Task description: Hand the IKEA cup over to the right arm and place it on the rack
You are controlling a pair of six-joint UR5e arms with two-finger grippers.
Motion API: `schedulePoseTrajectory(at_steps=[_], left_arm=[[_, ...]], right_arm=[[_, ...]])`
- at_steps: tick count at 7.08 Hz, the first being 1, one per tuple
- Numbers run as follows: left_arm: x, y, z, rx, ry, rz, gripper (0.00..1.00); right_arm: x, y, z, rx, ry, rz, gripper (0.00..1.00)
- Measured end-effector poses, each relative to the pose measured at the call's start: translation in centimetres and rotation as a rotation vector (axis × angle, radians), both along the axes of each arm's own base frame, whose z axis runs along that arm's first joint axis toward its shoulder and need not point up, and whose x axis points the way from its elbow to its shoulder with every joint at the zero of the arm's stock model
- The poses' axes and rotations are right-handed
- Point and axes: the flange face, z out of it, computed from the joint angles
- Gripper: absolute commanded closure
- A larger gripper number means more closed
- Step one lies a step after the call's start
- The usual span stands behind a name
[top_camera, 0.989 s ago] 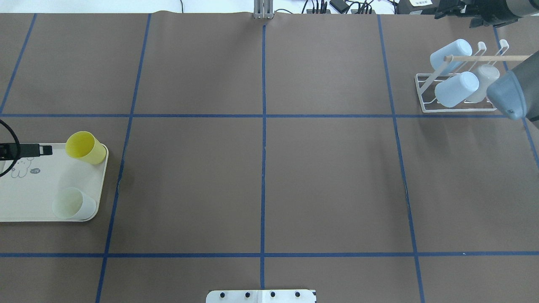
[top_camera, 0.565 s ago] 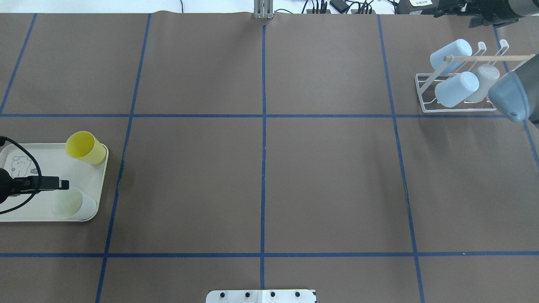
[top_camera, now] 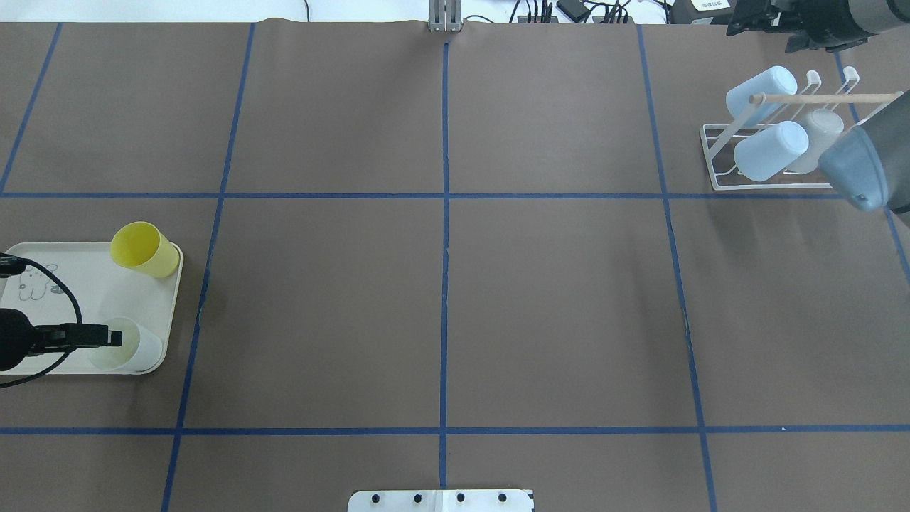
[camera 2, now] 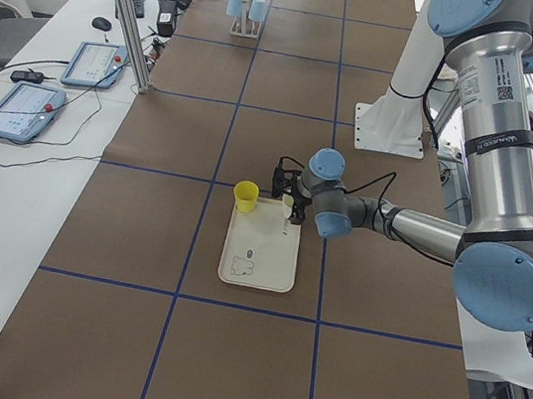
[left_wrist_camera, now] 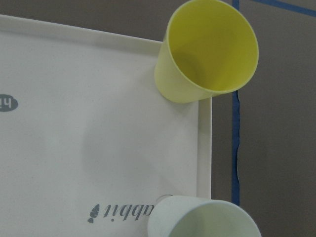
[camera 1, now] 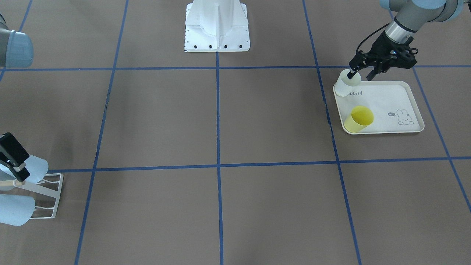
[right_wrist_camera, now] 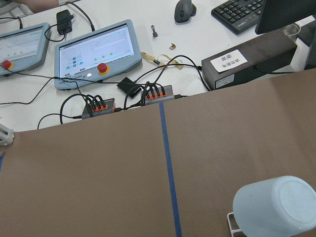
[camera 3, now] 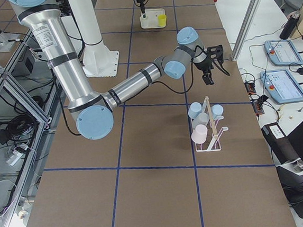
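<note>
Left pincer (camera 1: pixel 359 76) open, straddling pale cup (camera 1: pixel 343 88) rim at tray (camera 1: pixel 390 101) corner: one finger inside, one outside. Tray print reads "abbit". Right pincer (camera 3: pixel 207 75) above surface beside rack (top_camera: pixel 775 186); open.

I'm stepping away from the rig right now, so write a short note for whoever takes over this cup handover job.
Left tool: open, straddling the rim of the pale cup on the tray, one finger inside; not gripped yet.
Right tool: near the rack, open.
Rack already holds four cups; yellow cup is on the tray.
Left to do: grip, lift, hand over, rack it.
</note>
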Motion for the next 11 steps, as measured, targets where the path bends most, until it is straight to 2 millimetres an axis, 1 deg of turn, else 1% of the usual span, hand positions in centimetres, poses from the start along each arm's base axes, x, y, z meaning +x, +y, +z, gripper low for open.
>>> schedulePoseTrajectory(at_steps=[1, 2, 3, 6, 7, 8, 9, 10, 11], left_arm=[[0.2, 0.1, 0.4, -0.004, -0.006, 0.006, 0.32], [0.4, 0.1, 0.9, -0.010, -0.012, 0.009, 0.71], [0.5, 0.1, 1.1, -0.013, -0.014, 0.010, 1.00], [0.7, 0.1, 1.7, -0.023, -0.023, 0.012, 1.00], [0.5, 0.1, 1.8, -0.028, -0.023, 0.013, 1.00], [-0.3, 0.1, 1.5, -0.036, -0.016, 0.010, 1.00], [-2.0, -0.3, 0.9, -0.043, -0.002, -0.012, 1.00], [-4.3, -1.0, -0.1, -0.035, 0.022, -0.037, 1.00], [-6.7, -1.8, -1.6, -0.008, 0.054, -0.044, 1.00]], right_arm=[[0.0, 0.0, -0.1, 0.001, -0.001, 0.000, 0.00], [0.0, 0.1, -0.1, 0.002, -0.002, -0.001, 0.00], [0.0, 0.1, -0.1, 0.001, -0.002, -0.001, 0.00], [0.0, 0.1, -0.2, 0.003, -0.003, -0.001, 0.00], [0.0, 0.1, -0.3, 0.004, -0.003, -0.001, 0.00], [0.0, 0.1, -0.3, 0.004, -0.003, -0.001, 0.00], [0.0, 0.1, -0.4, 0.005, -0.003, -0.001, 0.00], [0.0, 0.1, -0.5, 0.008, -0.005, -0.001, 0.00], [0.0, 0.2, -0.7, 0.010, -0.006, -0.001, 0.00]])
